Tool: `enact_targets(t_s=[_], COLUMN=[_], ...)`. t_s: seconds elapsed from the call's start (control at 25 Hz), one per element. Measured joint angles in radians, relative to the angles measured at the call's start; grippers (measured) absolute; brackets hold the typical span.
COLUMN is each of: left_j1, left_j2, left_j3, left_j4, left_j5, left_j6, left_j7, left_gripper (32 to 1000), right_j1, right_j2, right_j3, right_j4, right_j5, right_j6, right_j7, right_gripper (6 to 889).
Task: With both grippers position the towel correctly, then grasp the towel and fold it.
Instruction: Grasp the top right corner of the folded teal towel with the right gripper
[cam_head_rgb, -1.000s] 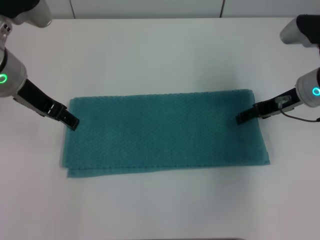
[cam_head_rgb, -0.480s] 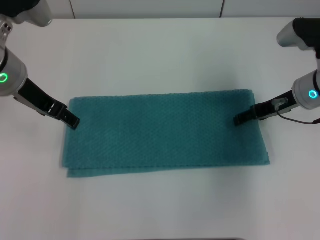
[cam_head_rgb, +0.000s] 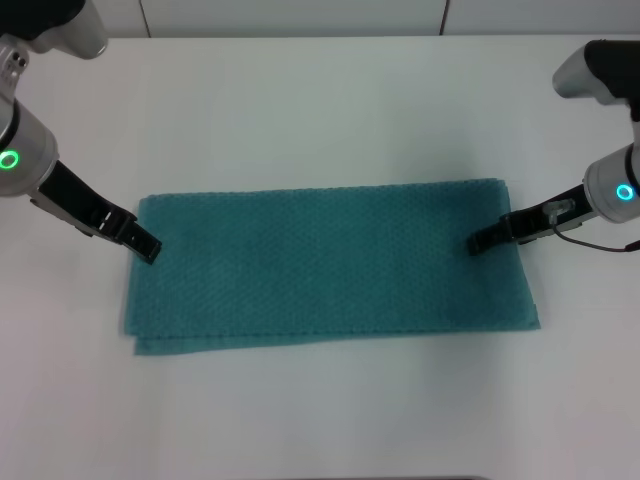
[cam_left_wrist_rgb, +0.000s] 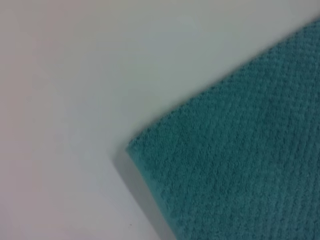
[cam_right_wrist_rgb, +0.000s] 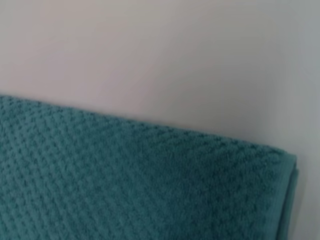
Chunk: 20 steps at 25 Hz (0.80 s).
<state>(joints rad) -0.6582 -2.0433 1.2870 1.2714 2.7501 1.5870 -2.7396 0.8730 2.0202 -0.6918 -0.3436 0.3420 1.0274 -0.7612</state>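
The towel (cam_head_rgb: 330, 265) lies flat, layered, on the desk (cam_head_rgb: 320, 110); left gripper (cam_head_rgb: 146, 248) hovers above its left end, right gripper (cam_head_rgb: 480, 241) is down at its right end, jaws' state unclear. Folding remains.

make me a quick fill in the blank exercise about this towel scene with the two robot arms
1. The teal-green waffle-textured rectangular towel lies ____ on the white table.
2. The left gripper is at the towel's ____ end.
3. The right gripper is over the towel's ____ end.
4. Along the near edge, a second ____ of the towel shows underneath.

Missing words: flat; left; right; layer
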Motion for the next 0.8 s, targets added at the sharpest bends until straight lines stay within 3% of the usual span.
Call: enact_targets(t_s=[0.44,0.8], left_j1=[-0.001,-0.001], left_j2=[0.0,0.0], left_j3=[0.0,0.0], left_j4=[0.0,0.0], left_j5=[0.001,-0.001], left_j6=[0.001,0.001], left_j7=[-0.001,0.001], left_gripper=[893,893], right_j1=[0.001,0.0], right_j2=[0.001,0.002], right_j3=[-0.006,-0.006], right_j4=[0.014,0.014], right_j5=[0.0,0.0], right_j6=[-0.011,-0.012], right_j7=[-0.002,-0.006], right_gripper=[797,438])
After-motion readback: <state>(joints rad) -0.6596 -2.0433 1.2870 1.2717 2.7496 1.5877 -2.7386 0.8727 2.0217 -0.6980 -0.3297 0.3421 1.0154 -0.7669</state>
